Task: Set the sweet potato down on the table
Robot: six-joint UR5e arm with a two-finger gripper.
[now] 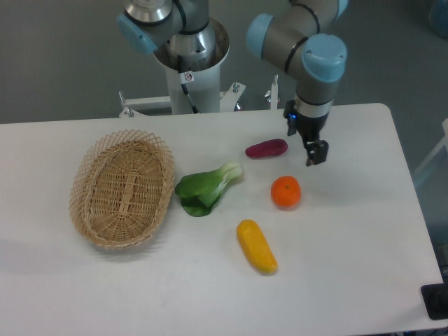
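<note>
The magenta-purple sweet potato (266, 148) lies on the white table (350, 231), at the back middle, pointing left to right. My gripper (305, 143) hangs just right of it, a little above the tabletop, pointing down. Its jaws look parted and hold nothing. One dark fingertip (316, 153) shows lowest, a short gap from the sweet potato's right end. Nothing touches the sweet potato.
A round orange fruit (285, 192) sits just in front of the sweet potato. A yellow oblong vegetable (256, 246) lies nearer the front. A green bok choy (207, 187) lies in the middle. An oval wicker basket (123, 187) stands at the left. The arm's base (190, 63) is behind the table.
</note>
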